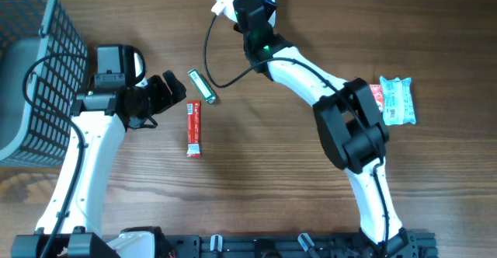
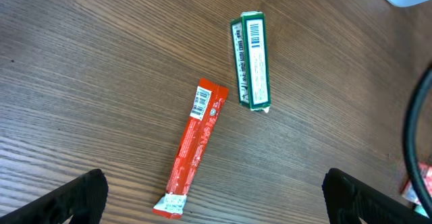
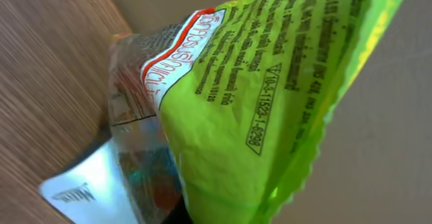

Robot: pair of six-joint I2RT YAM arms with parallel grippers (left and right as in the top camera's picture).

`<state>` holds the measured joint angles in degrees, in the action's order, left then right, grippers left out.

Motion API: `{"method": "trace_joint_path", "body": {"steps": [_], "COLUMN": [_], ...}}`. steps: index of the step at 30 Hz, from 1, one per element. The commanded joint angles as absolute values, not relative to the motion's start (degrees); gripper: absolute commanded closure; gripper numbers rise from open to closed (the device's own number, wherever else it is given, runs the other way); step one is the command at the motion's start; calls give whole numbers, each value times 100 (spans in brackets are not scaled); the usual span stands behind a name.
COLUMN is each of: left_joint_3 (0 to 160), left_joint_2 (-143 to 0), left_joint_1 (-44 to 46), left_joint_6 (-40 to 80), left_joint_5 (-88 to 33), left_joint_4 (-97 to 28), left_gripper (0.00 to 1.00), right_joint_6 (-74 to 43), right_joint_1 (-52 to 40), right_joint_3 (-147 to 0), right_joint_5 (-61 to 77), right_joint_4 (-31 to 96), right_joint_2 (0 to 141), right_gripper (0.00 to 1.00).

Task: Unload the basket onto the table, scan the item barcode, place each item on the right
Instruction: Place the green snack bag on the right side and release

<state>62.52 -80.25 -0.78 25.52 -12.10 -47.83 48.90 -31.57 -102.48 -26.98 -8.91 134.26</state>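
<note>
Your right pincer [image 1: 239, 1] is clamped on the green packet [image 3: 270, 102] at the far edge of the surface [image 1: 264, 157]. Your left pincer [image 1: 172, 91] gapes wide near the red stick [image 2: 196, 150].

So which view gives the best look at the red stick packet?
Left wrist: the red stick packet lies whole and sharp, its barcode visible at the upper end. Overhead shows it small, print unreadable. Right wrist is filled by a green bag, no packet.

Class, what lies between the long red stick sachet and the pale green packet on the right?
Overhead, the right arm's black elbow section crosses that stretch; otherwise bare wooden table.
</note>
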Motion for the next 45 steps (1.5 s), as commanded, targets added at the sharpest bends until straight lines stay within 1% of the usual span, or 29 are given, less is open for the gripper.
{"method": "trace_joint_path", "body": {"steps": [1,3,4,6,7,8,11,12,14,16,19,22,26,29,32,35,36,37,38,39,42,43,44,45], "left_joint_3": [6296,6296,6296,6296,6296,6296,6296,6296,6296,6296,6296,6296,6296,6296,6296,6296,6296,6296,6296,6296,6296,6296,6296,6296], "left_joint_2": [-8003,-8003,-8003,-8003,-8003,-8003,-8003,-8003,-8003,-8003,-8003,-8003,-8003,-8003,-8003,-8003,-8003,-8003,-8003,-8003,-8003,-8003,-8003,-8003], "left_joint_1": [-91,-91,-91,-91,-91,-91,-91,-91,-91,-91,-91,-91,-91,-91,-91,-91,-91,-91,-91,-91,-91,-91,-91,-91], "left_joint_6": [2421,2421,2421,2421,2421,2421,2421,2421,2421,2421,2421,2421,2421,2421,2421,2421,2421,2421,2421,2421,2421,2421,2421,2421], "left_joint_5": [-1258,-1258,-1258,-1258,-1258,-1258,-1256,-1258,-1258,-1258,-1258,-1258,-1258,-1256,-1256,-1258,-1258,-1256,-1256,-1258,-1258,-1258,-1258,-1258], "left_joint_4": [-4786,-4786,-4783,-4786,-4786,-4783,-4786,-4783,-4786,-4783,-4786,-4786,-4786,-4786,-4783,-4786,-4786,-4786,-4783,-4786,-4783,-4783,-4786,-4786], "left_gripper": [0,0,0,0,0,0,0,0,0,0,0,0,0,0,0,0,0,0,0,0,0,0,0,0], "right_joint_6": [4497,4501,4521,5113,5166,5057,4010,3494,2764,2126,1470,725,694,679,580,106,108,115,152,152,49,-161,-285,-368], "right_joint_1": [-3098,-3035,-3028,-3030,-3065,-3096,-3074,-3039,-2993,-2886,-2683,-2381,-1922,-1579,-1326,-1066,-1009,-965,-967,-967,-969,-993,-1035,-1114], "right_joint_3": [-10265,-10265,-10265,-10265,-10269,-10269,-10269,-10269,-10269,-10269,-10267,-9918,-8807,-7911,-7548,-7550,-7550,-7550,-7550,-7550,-7780,-7985,-8178,-8460], "right_joint_5": [-2427,-2443,-2598,-2781,-3030,-3153,-2556,-2040,-1752,-1444,-1026,-998,-1157,-1957,-2602,-3334,-3267,-3028,-2906,-2926,-3111,-3085,-2952,-2526], "right_joint_4": [-838,-891,-1144,-1522,-1710,-1610,-209,733,1968,3592,5376,6928,7028,6674,6351,6259,6235,6191,6141,6099,6073,6123,6219,6364], "right_joint_2": [13141,13141,13139,13139,13104,12962,12202,11738,11174,10637,10464,10516,10516,10516,10523,10521,10521,10521,10521,10521,10512,10492,10473,10451], "right_gripper": [96,96,96,96,96,96,96,96,96,96,96,96,96,96,96,94,57,25,17,12,10,9,9,9]}}
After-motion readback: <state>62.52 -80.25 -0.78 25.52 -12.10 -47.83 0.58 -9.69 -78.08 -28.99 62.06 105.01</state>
